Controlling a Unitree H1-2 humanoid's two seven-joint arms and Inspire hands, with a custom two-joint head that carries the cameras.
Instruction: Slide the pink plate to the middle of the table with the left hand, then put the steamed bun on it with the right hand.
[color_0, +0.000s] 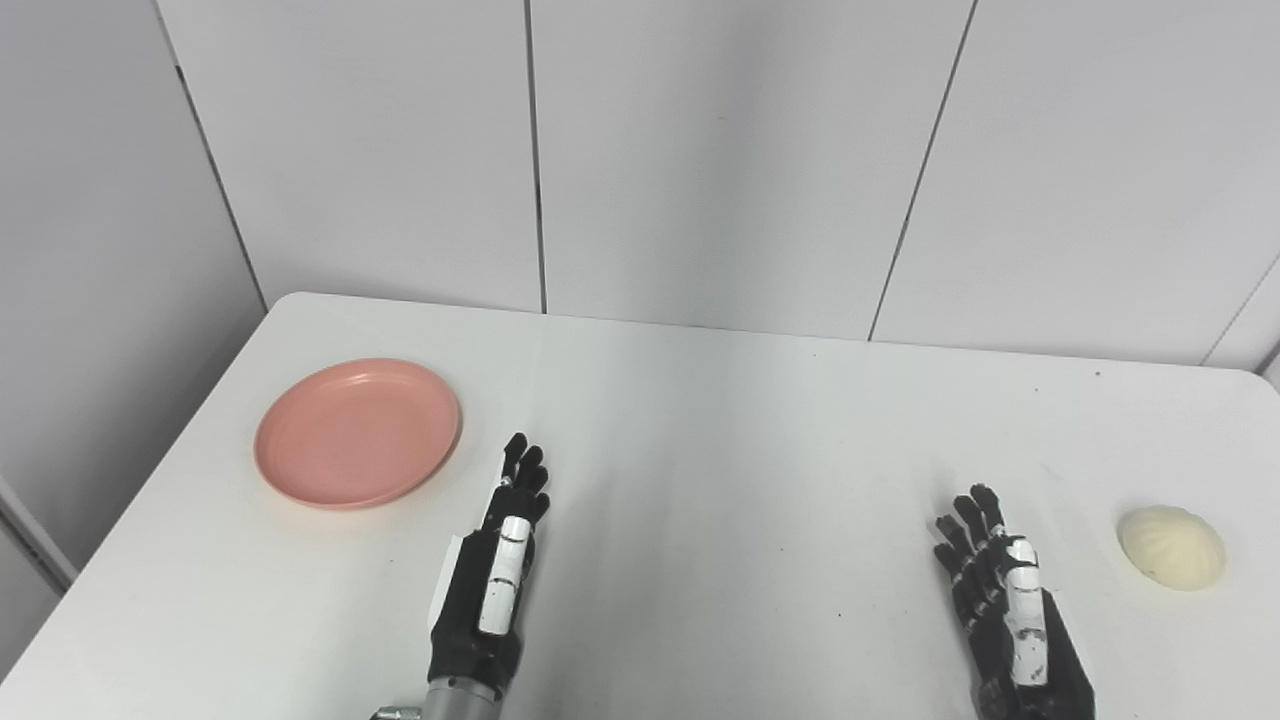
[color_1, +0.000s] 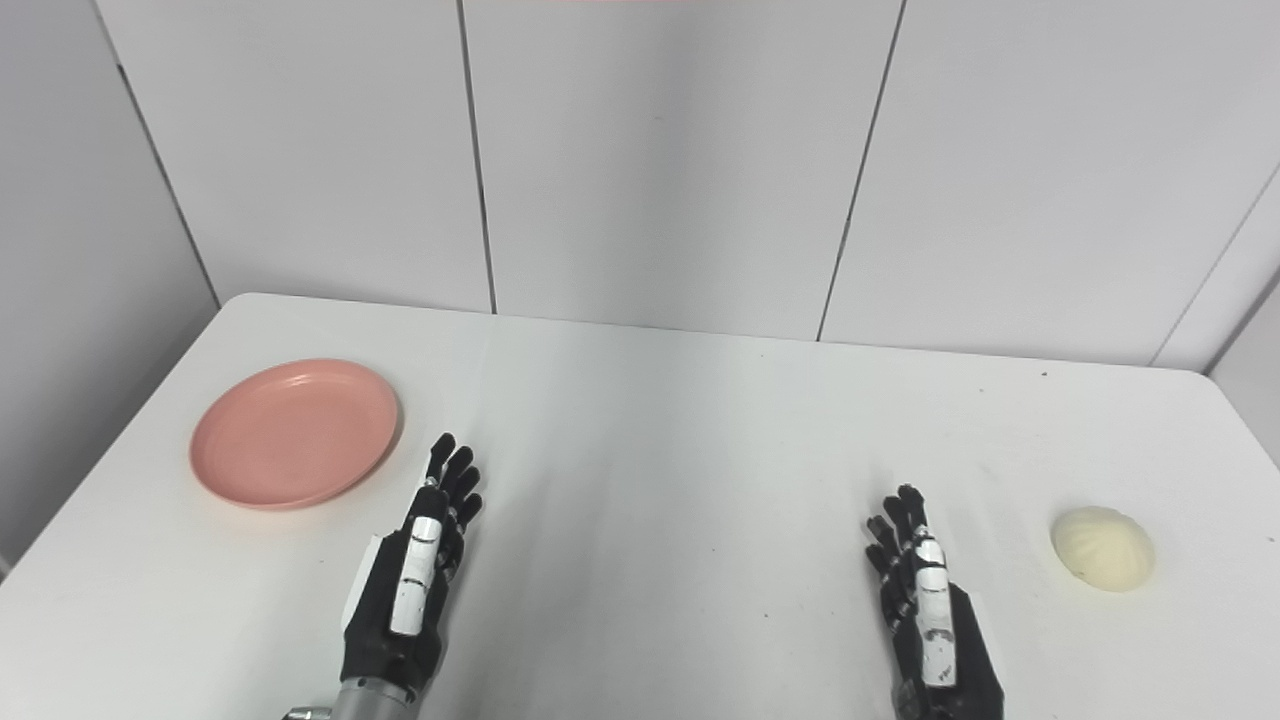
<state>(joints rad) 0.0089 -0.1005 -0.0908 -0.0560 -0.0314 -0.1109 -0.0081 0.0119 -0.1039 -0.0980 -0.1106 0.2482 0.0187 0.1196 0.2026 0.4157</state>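
Observation:
The pink plate lies flat on the white table at the left, empty. The steamed bun, pale and round, sits on the table near the right edge. My left hand is open, fingers straight and pointing away, just right of and nearer than the plate, not touching it. My right hand is open and empty, fingers spread, a short way left of the bun. The plate, the bun and both hands also show in the right eye view.
White wall panels stand behind the table's far edge. The table's left edge runs diagonally beside the plate, with a gap to the side wall.

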